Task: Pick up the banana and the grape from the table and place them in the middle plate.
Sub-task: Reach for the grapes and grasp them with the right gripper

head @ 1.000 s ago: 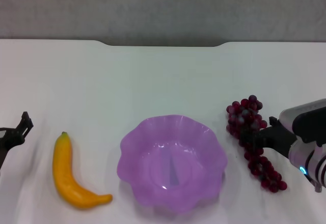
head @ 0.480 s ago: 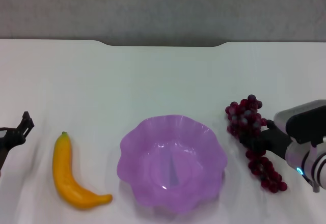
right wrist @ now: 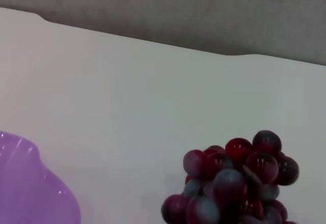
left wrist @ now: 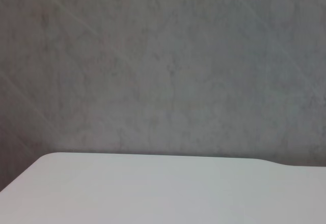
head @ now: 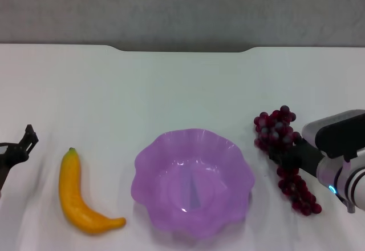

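Observation:
The banana (head: 77,197) lies on the white table (head: 171,85) left of the purple scalloped plate (head: 191,132). The grape bunch (head: 276,126) lies right of the plate, running from its upper end toward the front right. My right gripper (head: 290,158) sits over the middle of the bunch and hides that part. The right wrist view shows the bunch's upper end (right wrist: 234,183) close up and the plate's edge (right wrist: 30,193). My left gripper (head: 23,142) stays at the table's left edge, apart from the banana. The plate holds nothing.
The table's notched far edge (head: 182,50) meets a grey wall. The left wrist view shows only the wall and bare tabletop (left wrist: 153,193).
My right gripper has moved down slightly over the middle of the grape bunch. The left arm, banana and plate have not moved.

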Robot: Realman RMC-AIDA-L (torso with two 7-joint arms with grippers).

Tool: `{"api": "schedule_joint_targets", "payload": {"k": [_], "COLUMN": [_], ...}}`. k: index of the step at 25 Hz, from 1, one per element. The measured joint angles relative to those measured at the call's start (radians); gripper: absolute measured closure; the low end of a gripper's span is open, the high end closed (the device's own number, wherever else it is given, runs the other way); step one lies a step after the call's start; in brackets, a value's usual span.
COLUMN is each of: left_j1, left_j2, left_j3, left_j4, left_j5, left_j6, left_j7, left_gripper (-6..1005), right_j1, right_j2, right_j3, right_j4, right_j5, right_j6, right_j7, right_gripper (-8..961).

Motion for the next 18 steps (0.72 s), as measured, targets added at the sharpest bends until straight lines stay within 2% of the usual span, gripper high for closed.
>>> {"api": "schedule_joint_targets", "payload": {"k": [10, 18], "left_j1": [0.008, 0.006], "left_j2": [0.000, 0.000], "left_j3": [-0.001, 0.000], "left_j4": [-0.006, -0.006], "left_j5": [-0.005, -0.004], "left_j6": [0.000, -0.002], "left_j7": [0.000, 0.000], "left_gripper": [116, 116], "right_j1": [-0.021, -0.022], "right_j2": [0.002, 0.002], "right_j3": [-0.053, -0.063], "right_j4": [-0.027, -0.028], "right_j5": [0.000, 0.002], "right_j6": [-0.129, -0.142], "right_j7": [-0.001, -0.001], "right_gripper": [386, 488]}}
